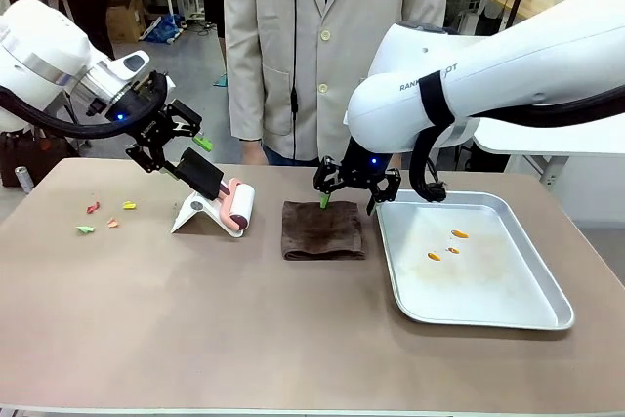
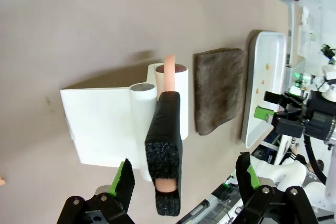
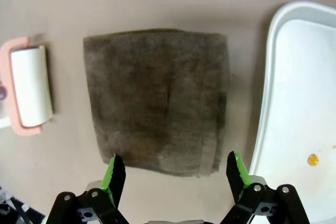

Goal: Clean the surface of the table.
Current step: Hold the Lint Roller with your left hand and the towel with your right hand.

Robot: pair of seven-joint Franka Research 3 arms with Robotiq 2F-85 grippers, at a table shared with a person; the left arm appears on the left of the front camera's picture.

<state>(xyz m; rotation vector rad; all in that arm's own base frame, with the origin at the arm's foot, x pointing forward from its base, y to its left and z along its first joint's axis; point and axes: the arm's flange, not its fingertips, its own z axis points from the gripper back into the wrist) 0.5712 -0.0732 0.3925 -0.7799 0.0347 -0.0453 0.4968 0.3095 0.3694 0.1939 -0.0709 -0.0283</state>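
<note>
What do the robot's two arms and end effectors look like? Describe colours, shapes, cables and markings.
The left arm and right arm have smooth, rounded white shells. Both trail black cables; the right one carries grey lettering and a black strap. The left end effector and right end effector are black, with two fingers bearing green pads.

The left arm [image 1: 39,56] and right arm [image 1: 508,56] are glossy white, with grey lettering [image 1: 427,82], black cables [image 1: 422,168] and blue wrist lights [image 1: 372,162]. The left gripper [image 2: 184,174] and right gripper [image 3: 176,174] are black with green pads. The person [image 1: 332,46] wears a beige blazer.
</note>
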